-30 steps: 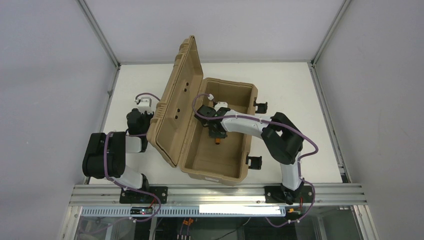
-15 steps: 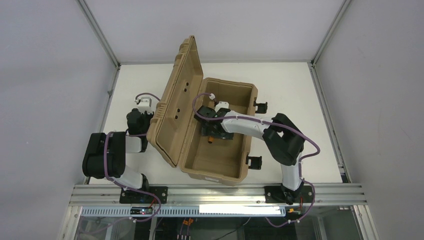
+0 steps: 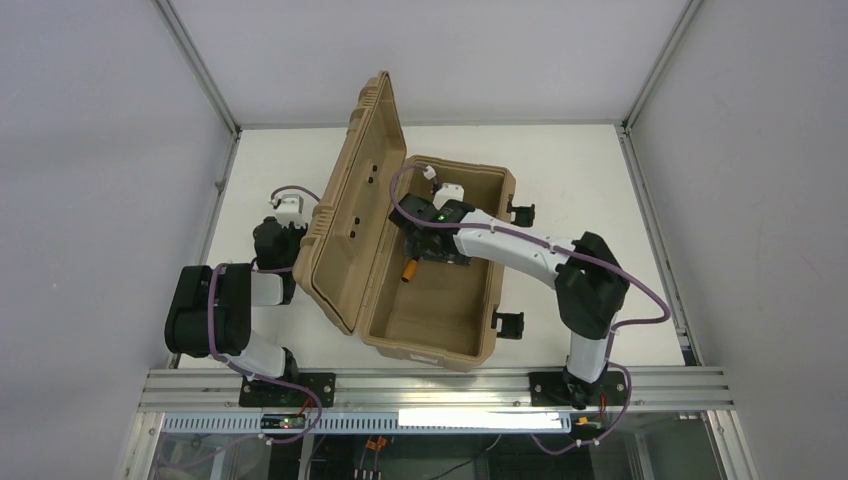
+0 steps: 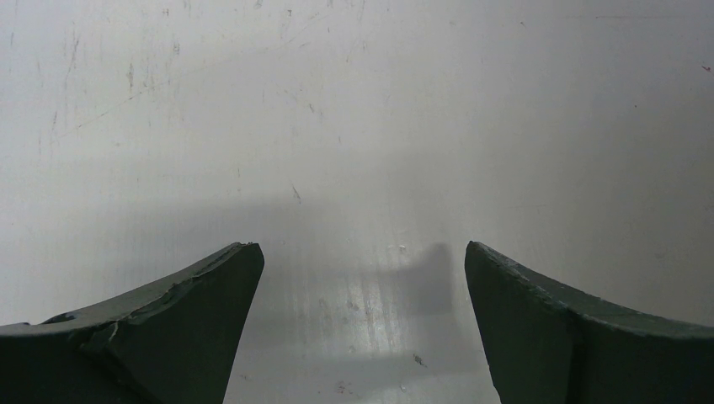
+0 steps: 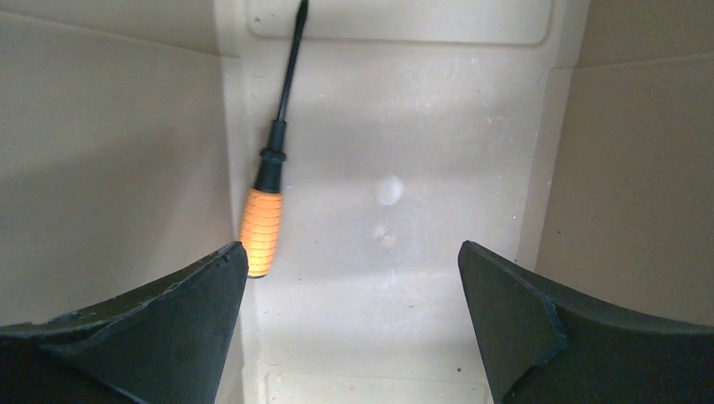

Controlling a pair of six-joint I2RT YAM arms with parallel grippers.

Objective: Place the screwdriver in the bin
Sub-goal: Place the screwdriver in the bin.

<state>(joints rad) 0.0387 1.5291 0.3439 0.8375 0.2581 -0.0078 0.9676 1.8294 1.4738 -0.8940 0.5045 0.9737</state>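
The screwdriver (image 5: pixel 263 220) lies in the bin (image 3: pixel 428 354) by its wall. The right hand (image 5: pixel 351 252) hangs above, wide apart and empty, so the job looks done. The left hand (image 4: pixel 358 252) is apart too.

Bright even light, soft shadows, mild glare

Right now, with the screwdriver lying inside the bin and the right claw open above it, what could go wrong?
1. The right claw hangs low inside the bin, one finger close to the orange handle of the screwdriver; lifting out at a slant might nudge or drag it.
2. The lid stands upright beside the right arm; a bump could perhaps swing it shut onto the arm.
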